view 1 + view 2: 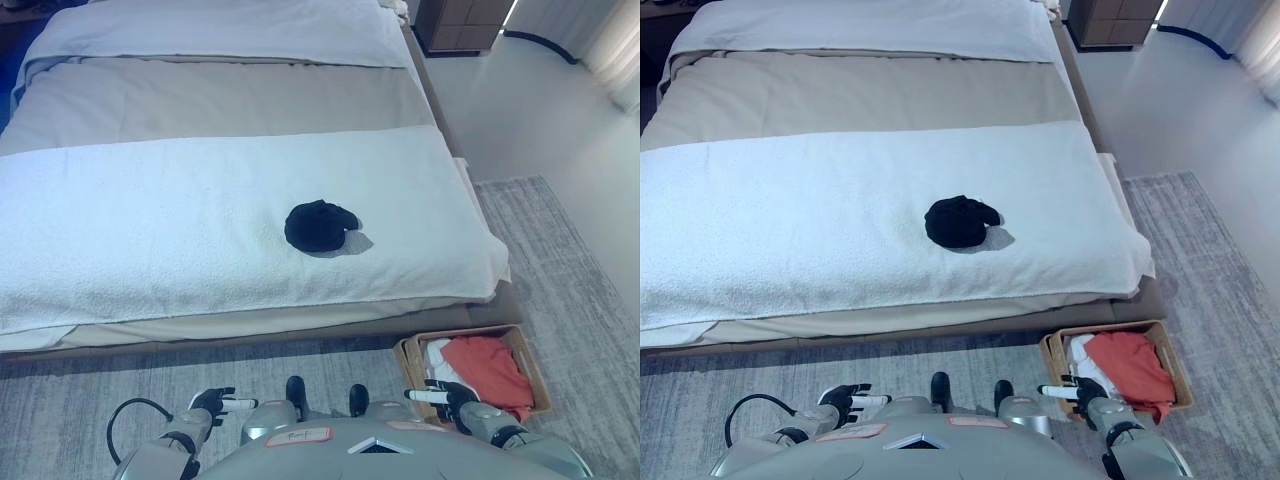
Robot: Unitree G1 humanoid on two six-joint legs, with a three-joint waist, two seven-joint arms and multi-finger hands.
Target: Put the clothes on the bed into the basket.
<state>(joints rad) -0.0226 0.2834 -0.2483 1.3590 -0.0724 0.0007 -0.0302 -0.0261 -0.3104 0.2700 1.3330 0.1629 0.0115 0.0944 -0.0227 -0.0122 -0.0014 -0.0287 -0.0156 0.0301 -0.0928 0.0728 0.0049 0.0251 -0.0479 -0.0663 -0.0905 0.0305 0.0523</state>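
A crumpled black garment (pixel 320 226) lies on the white blanket (pixel 150 230) in the middle of the bed, apart from both hands. On the floor by the bed's near right corner stands a wicker basket (pixel 532 363) with red cloth (pixel 487 369) and white cloth (pixel 442 355) inside. My left hand (pixel 213 405) hangs low at the bottom left, fingers relaxed and holding nothing. Over the basket's near left corner my right hand (pixel 445 394) sits with straight fingers, also empty.
The bed has a beige sheet (pixel 220 100) and a second white cover (pixel 230 30) farther back. A grey rug (pixel 560 260) covers the floor near me. A dark nightstand (pixel 460 22) stands at the top right beside pale bare floor (pixel 530 110).
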